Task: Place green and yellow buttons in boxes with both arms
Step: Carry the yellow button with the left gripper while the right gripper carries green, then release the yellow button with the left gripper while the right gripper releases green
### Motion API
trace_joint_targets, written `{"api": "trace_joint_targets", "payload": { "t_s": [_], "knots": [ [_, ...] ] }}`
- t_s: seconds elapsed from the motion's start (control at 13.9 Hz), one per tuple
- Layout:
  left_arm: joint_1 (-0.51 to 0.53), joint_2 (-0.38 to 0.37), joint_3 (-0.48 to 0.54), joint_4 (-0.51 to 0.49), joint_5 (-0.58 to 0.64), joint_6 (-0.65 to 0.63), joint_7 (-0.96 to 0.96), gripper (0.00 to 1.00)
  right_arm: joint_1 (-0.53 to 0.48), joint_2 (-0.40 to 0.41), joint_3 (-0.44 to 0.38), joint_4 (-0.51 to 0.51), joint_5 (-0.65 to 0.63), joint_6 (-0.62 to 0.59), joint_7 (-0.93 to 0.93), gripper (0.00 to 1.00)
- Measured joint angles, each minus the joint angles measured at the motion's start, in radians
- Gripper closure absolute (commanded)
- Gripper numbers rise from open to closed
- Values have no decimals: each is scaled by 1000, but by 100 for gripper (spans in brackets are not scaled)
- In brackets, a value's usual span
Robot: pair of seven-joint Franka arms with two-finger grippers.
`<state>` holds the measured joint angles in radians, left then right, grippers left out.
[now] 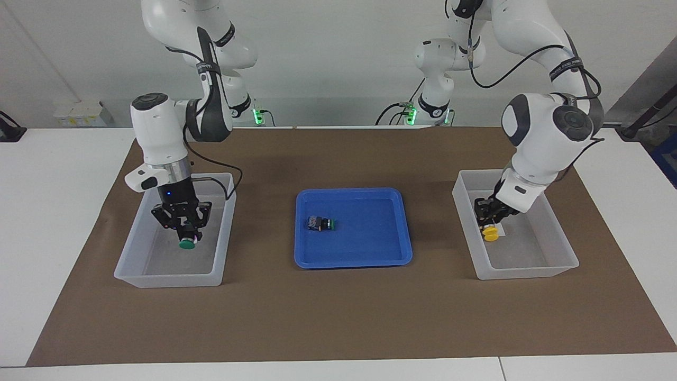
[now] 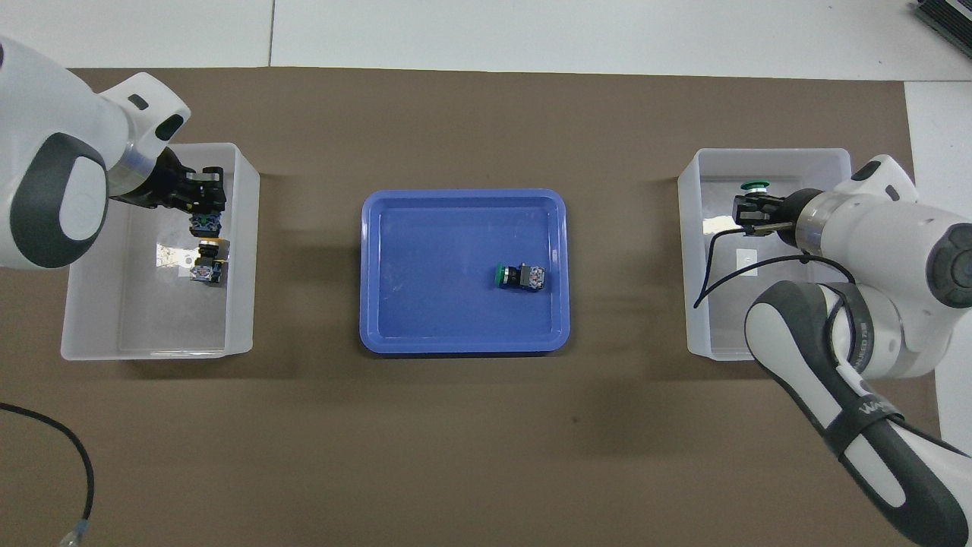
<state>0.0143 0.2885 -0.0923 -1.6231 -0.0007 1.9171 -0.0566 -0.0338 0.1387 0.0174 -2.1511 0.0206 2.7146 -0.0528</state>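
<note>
**Let each button go low and inside the walls**

Start with what lies nearest you. One green button [image 1: 321,224] lies on its side in the blue tray [image 1: 353,263], toward the tray's edge at the right arm's end. It is for a later trip, so leave it alone now. In the box [image 1: 529,272] at the left arm's end of the table, a yellow button [image 2: 206,270] already lies on the floor close to the wall that faces the tray.

The left gripper [image 1: 489,219] hangs over that same box, its fingers pinching a second yellow button [image 2: 205,223] by the black body, sideways, cap toward the facing camera. It sits almost over the lying one. I judge you do best to release a little aside from it, so the new one does not land on it and roll.

The right gripper [image 1: 186,235] is over the other box [image 1: 169,278], at the right arm's end, with its fingers clamped on a green button [image 1: 186,244], also sideways, cap toward the facing camera. No other button shows in this box.

How high either button is above its floor, I cannot tell. Lower gently, spread the fingers only once the cap is well below the rim, then lift straight up, clear of the sloped walls.
</note>
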Motion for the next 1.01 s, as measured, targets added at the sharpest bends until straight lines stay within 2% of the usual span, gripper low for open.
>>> {"api": "trace_joint_targets", "payload": {
  "t_s": [0.22,0.43,0.58,0.65,0.72,0.79,0.87,0.94,1.01],
  "knots": [
    [70,0,3,-2,0,-1,147,100,-8,44,1,-1,0,3,-7,100],
    [116,-1,4,-21,0,13,225,100,-8,99,2,2,0,92,-7,100],
    [139,-10,4,-70,0,67,244,100,-8,138,2,9,0,124,-7,100],
    [146,-18,4,-105,1,102,249,100,-8,154,2,17,0,128,-7,90],
    [149,-23,4,-137,1,127,256,100,-8,165,2,26,0,130,-7,65],
    [150,-27,5,-163,1,144,263,100,-8,171,3,33,0,130,-7,55],
    [151,-28,5,-181,1,158,269,100,-8,173,3,36,0,130,-7,50],
    [153,-30,6,-199,1,175,273,100,-8,173,4,40,0,130,-7,9],
    [157,-32,7,-221,1,201,276,100,-8,172,4,48,0,130,-7,0]
  ]
}}
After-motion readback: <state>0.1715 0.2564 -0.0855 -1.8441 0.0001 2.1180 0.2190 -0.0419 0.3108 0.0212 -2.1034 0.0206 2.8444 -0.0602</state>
